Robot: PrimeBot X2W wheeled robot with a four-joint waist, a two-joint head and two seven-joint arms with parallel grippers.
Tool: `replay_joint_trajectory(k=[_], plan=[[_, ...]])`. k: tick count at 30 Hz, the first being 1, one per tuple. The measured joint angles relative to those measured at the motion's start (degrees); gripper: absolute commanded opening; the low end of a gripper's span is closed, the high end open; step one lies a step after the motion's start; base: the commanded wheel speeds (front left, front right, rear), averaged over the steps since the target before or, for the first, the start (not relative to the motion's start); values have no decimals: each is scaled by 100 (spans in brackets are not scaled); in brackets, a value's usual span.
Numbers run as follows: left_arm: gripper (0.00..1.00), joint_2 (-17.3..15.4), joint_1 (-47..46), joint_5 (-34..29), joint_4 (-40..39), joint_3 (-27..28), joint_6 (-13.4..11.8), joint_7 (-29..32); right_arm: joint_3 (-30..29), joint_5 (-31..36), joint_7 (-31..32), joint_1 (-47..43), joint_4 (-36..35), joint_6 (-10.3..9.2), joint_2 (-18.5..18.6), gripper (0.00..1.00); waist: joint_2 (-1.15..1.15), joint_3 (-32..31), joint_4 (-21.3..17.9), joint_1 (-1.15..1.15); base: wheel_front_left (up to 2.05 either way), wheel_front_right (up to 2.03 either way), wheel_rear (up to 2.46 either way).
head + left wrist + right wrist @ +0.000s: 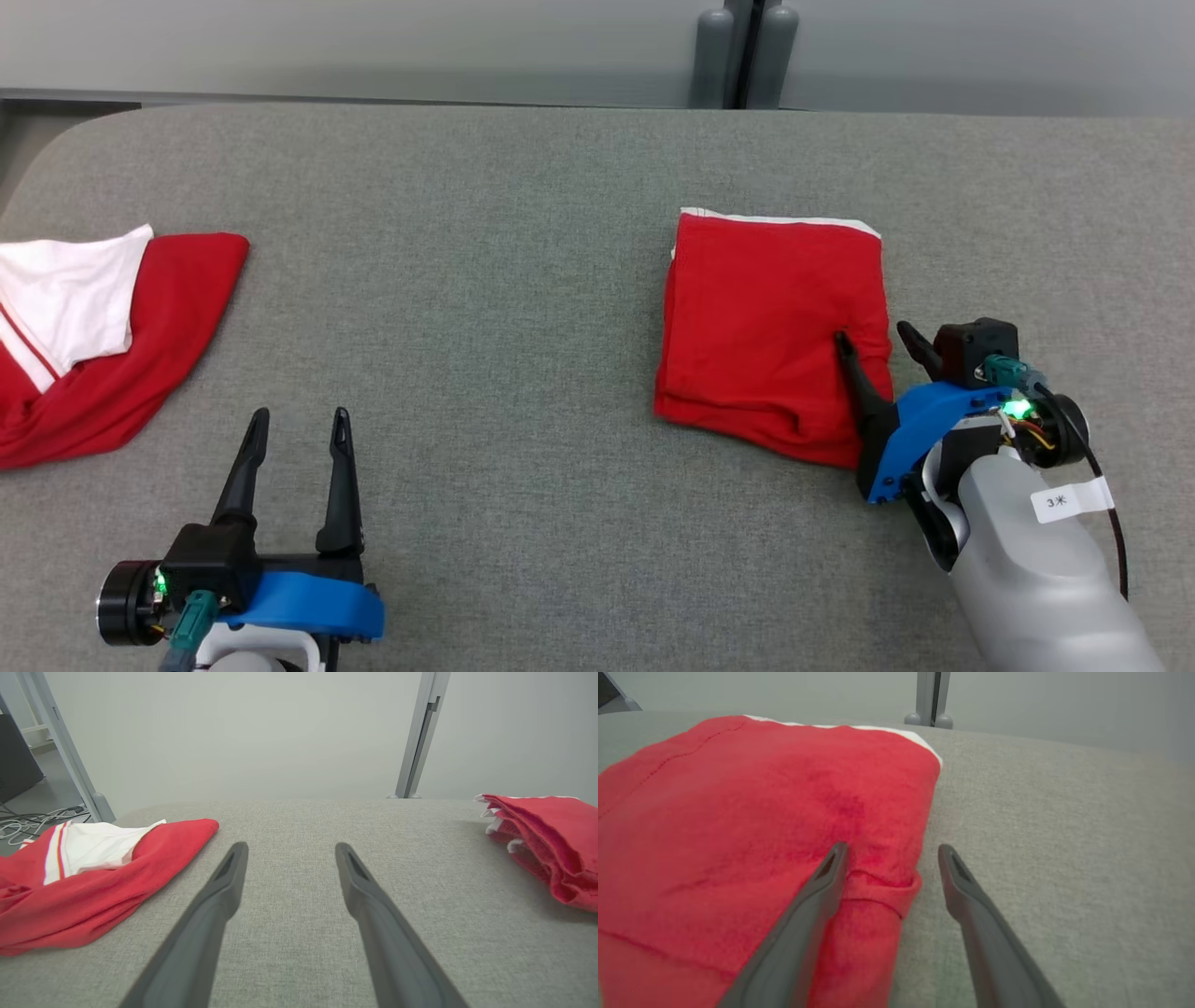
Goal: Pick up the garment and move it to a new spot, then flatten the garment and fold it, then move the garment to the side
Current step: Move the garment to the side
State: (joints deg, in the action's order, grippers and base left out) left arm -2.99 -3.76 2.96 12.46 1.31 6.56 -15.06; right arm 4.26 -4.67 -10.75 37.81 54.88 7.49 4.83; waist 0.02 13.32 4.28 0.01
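Straddling right edge of folded red garment: right gripper, fingers spread | left gripper spread, well left of garment | step: likely move-aside | next: pinch all layers together

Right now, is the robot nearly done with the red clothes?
Nearly, it seems. Done: the red garment lies folded square on the table. In hand: the right pincer is open, one finger over the cloth, one past its right edge, not gripping. Left: moving it to the side. The left pincer is open and empty; a red and white garment lies unfolded at the left.
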Motion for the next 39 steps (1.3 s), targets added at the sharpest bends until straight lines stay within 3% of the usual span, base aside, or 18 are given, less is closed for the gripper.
replay_joint_trajectory(k=[9,11,20,31,39], plan=[[100,2,-221,59,-82,-130,2,0,63,-138,-264,227,843,-1,-70,100,0,247,177,-1,0,0,0],[100,3,-221,69,-88,-165,-7,0,125,-235,-309,264,939,-9,-77,1,-1,224,192,-1,0,0,0],[100,5,-196,109,-231,-261,-68,0,661,-292,-398,575,1043,0,8,0,-1,149,62,-1,0,0,0],[100,-18,-472,-97,-942,-360,-26,-1,1678,-205,-383,1654,1034,0,784,0,-1,764,-423,-1,0,0,0],[100,-330,-867,-301,-1631,-407,5,-1,1802,-605,-374,2435,925,1,1345,0,0,1582,-1130,0,0,0,0]])
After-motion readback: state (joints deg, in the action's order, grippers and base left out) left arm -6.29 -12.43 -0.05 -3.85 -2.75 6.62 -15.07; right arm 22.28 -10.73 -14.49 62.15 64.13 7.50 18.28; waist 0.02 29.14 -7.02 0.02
